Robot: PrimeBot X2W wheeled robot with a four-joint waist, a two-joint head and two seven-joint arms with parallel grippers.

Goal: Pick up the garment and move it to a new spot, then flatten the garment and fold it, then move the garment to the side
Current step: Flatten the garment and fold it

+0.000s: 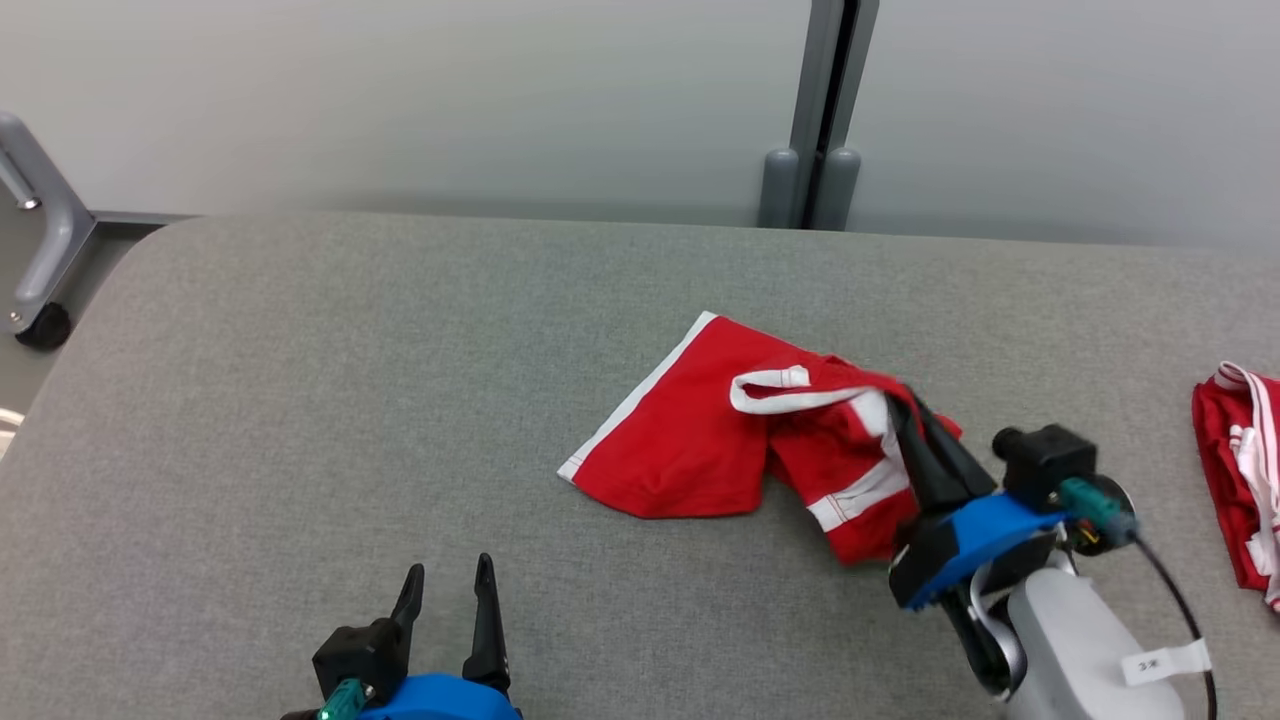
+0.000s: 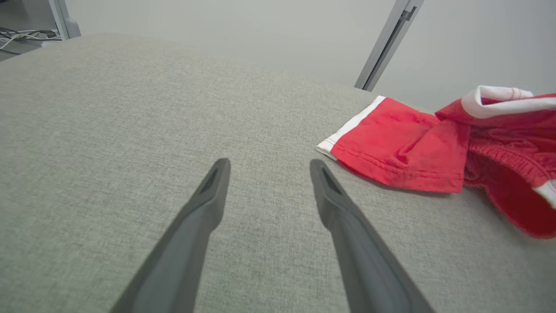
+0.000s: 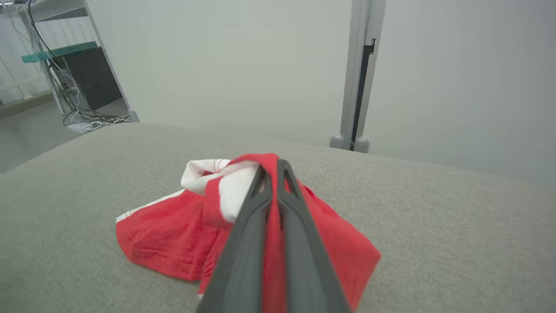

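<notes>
Head camera looks down from above onto a grey table. 2 wrist cameras sit low, close to its surface, facing the far wall; all 3 share the red garment.

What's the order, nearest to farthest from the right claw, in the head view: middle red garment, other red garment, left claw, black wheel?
1. The middle red garment, pinched in the right gripper.
2. The other red garment, right edge of the table.
3. The left gripper, lower left.
4. The black wheel, far left.
</notes>
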